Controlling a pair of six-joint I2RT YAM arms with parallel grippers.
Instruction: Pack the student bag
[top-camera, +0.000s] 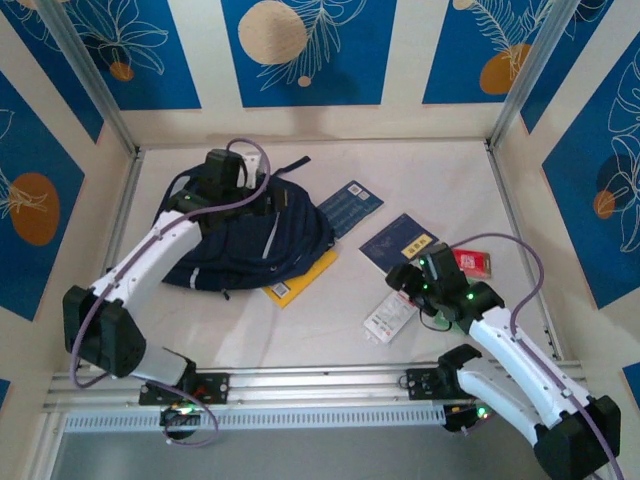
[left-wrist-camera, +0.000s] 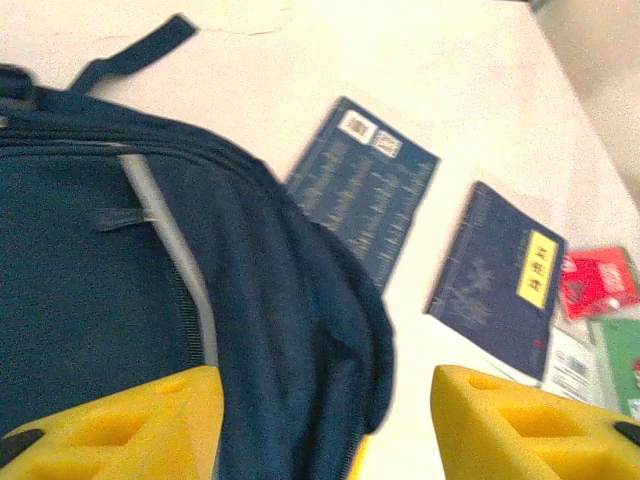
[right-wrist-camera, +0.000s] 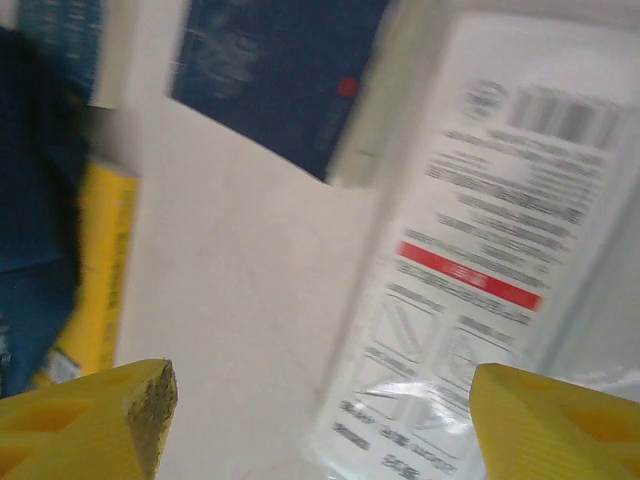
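Note:
The student bag (top-camera: 240, 250), a navy-blue backpack with a pale stripe, lies at the left middle of the table, its strap trailing toward the back. My left gripper (top-camera: 232, 185) hovers over its far end. In the left wrist view the student bag (left-wrist-camera: 100, 280) bulges up between my left gripper (left-wrist-camera: 325, 430)'s yellow fingers; the jaws stand wide apart, open, and the right finger is clear of the fabric. My right gripper (top-camera: 405, 280) hangs open over a white printed packet (top-camera: 385, 318). In the right wrist view that packet (right-wrist-camera: 480, 250) lies below my right gripper (right-wrist-camera: 320, 425), nothing clamped.
Two dark blue booklets (top-camera: 350, 207) (top-camera: 398, 243) lie right of the bag. A yellow book (top-camera: 298, 280) sticks out from under the bag's near edge. A red packet (top-camera: 472, 262) sits by the right arm. Metal frame posts and patterned walls surround the table (top-camera: 440, 180).

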